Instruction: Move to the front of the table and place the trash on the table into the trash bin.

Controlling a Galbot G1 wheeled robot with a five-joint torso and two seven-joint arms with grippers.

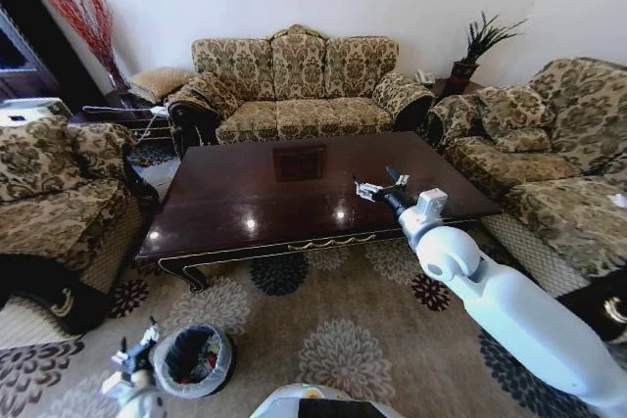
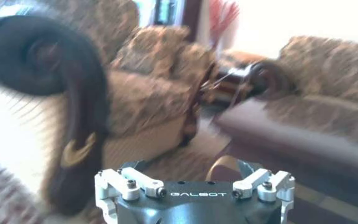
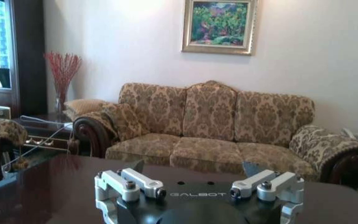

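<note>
The right gripper (image 1: pixel 370 189) hangs over the bench's (image 1: pixel 245 203) right part with jaws spread and nothing held, seemingly between pickups; the left gripper (image 1: pixel 132 354), jaws open, moves quickly beside the trash bin (image 1: pixel 193 359) on the near-left floor, which holds trash (image 1: pixel 196 349).

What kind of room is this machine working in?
Most likely a home living room: patterned sofas surround a dark coffee table on a floral carpet, with a framed painting on the wall.

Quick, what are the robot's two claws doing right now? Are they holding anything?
Left claw: open, holding nothing, low beside the trash bin.
Right claw: open, holding nothing, out over the table.
</note>
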